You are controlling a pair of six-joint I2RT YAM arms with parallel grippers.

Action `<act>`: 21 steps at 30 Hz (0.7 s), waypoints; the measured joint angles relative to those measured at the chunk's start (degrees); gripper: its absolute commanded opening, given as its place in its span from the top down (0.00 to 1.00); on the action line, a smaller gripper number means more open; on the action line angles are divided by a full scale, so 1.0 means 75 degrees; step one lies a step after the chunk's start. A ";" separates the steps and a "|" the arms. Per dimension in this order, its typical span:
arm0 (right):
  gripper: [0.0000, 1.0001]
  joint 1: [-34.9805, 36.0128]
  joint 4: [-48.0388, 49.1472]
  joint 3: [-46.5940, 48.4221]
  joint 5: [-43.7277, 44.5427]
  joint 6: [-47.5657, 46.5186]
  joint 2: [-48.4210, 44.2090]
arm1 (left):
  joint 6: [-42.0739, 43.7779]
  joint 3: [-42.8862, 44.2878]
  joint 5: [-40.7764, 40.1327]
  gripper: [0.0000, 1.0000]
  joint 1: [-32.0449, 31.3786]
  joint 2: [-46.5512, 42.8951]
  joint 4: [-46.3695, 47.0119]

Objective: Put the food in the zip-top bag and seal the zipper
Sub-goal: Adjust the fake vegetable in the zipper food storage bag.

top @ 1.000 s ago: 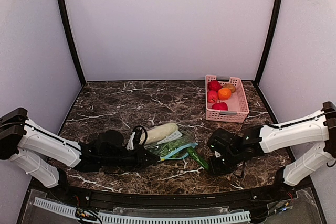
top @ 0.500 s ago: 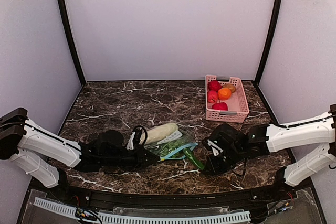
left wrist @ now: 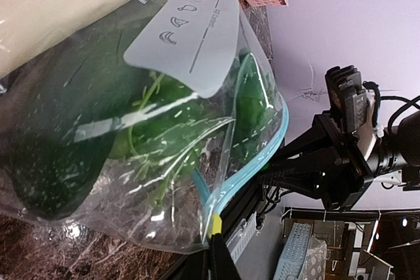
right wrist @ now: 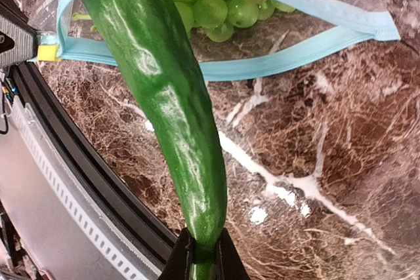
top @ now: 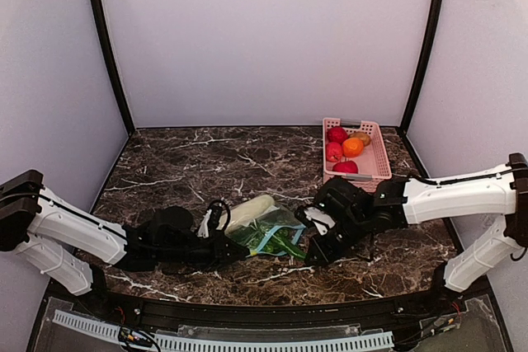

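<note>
The clear zip-top bag (top: 266,231) lies at the table's near middle with leafy greens (left wrist: 154,119) and green grapes (right wrist: 223,8) inside. Its teal zipper (right wrist: 275,62) gapes open toward the right. My left gripper (left wrist: 214,254) is shut on the bag's corner at the zipper's yellow end tab (left wrist: 215,225). The slim dark-green pepper (right wrist: 170,96) is held by its stem end in my right gripper (right wrist: 203,261), which is shut on it. Its far end reaches the open mouth between the two zipper lips. The pale gourd (top: 252,207) lies just behind the bag, outside it.
A pink basket (top: 373,172) with red and orange fruit stands at the back right. The table's black front rail (right wrist: 85,162) runs close under the pepper and the bag's corner. Both arms lie low, meeting at the bag.
My right gripper closed on the pepper and carried it left, from beside the bag up to its open mouth. The left arm and the bag's corner stayed put.
</note>
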 measured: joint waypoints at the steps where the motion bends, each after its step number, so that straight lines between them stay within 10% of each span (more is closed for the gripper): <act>1: 1.00 0.0000 -0.0166 0.0268 0.0111 -0.0259 0.0204 | 0.0000 -0.0020 0.0000 0.99 0.0000 -0.0003 -0.0003; 21: 1.00 0.0050 -0.1725 0.2087 0.2477 -0.3156 0.1763 | 0.0000 -0.0463 -0.0175 0.99 0.0000 -0.0656 -0.0259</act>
